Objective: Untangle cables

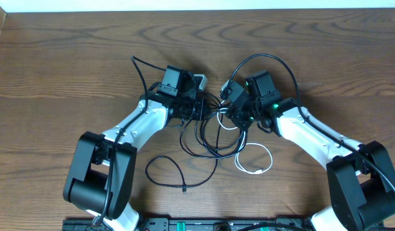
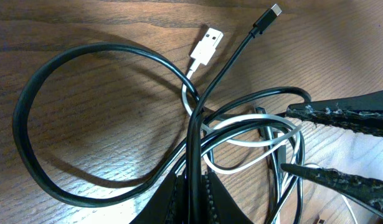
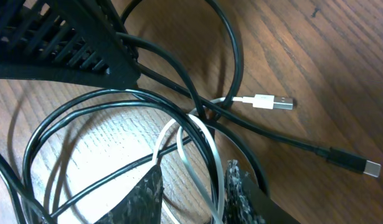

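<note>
Nearest the left wrist lens: left gripper (image 2: 192, 193), closed tight on a thin black rubber cable (image 2: 195, 124), pinched between dark fingers and seemingly running far to a slim black plug (image 2: 266, 18). To the left, another of the black cables (image 2: 29, 106) in a wide loop over the brown wood-grain table (image 2: 85, 25). Short white cable (image 2: 207, 46) threaded through the knot, its flat silver-tipped plug lying far, near the black plug. In the right wrist view: right gripper (image 3: 193, 177) at a narrow gap, white cord running loosely between the fingers, not clamped. From overhead: tangle at table centre between both grippers, a white loop trailing near right, a black loop with a loose end near left.
</note>
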Robot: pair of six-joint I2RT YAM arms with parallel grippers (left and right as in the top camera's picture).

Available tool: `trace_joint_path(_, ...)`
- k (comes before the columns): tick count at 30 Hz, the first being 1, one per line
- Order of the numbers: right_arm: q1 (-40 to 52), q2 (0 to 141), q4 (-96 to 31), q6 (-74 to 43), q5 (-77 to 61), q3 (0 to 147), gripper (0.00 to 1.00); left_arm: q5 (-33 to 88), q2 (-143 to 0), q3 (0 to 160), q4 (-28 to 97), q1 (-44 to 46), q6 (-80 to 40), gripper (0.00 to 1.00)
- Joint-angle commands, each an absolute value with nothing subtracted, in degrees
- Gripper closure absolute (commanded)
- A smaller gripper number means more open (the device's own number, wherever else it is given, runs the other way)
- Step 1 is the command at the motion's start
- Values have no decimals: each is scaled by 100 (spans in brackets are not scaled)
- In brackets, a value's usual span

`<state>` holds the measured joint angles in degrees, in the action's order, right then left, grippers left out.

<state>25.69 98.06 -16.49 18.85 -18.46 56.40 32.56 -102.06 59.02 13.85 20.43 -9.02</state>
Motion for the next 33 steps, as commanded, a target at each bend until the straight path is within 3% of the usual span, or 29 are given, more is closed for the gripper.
trace_joint_path(1, 2591, 9861, -1647, 1935, -1789, 5559, 71, 3188, -10276, 5896, 1385, 2049, -895, 87)
trace_joint_path(3, 2591, 9861, -1647, 1935, -1789, 5505, 71, 3188, -10276, 5896, 1385, 2049, -895, 87)
trace_joint_path(8, 2591, 9861, -1651, 1931, -1791, 5435, 87, 3190, -10276, 5896, 1382, 2049, -923, 87)
trace_joint_path(14, 2593, 9861, -1649, 1929, -1791, 5435, 96, 3190, -10276, 5896, 1382, 2049, -937, 87)
trace_joint_path(16, 2593, 9861, -1651, 1929, -1791, 5435, 93, 3190, -10276, 5896, 1382, 2049, -937, 87)
trace_joint_path(18, 2593, 9861, -1651, 1925, -1791, 5435, 78, 3190, -10276, 5896, 1385, 2049, -937, 87)
trace_joint_path(30, 2593, 9861, -1382, 1909, -1243, 5050, 73, 3190, -10276, 5896, 1380, 2049, -934, 87)
trace_joint_path(33, 2593, 9861, -1273, 1883, -1413, 5050, 78, 3190, -10276, 5896, 1380, 2049, -934, 87)
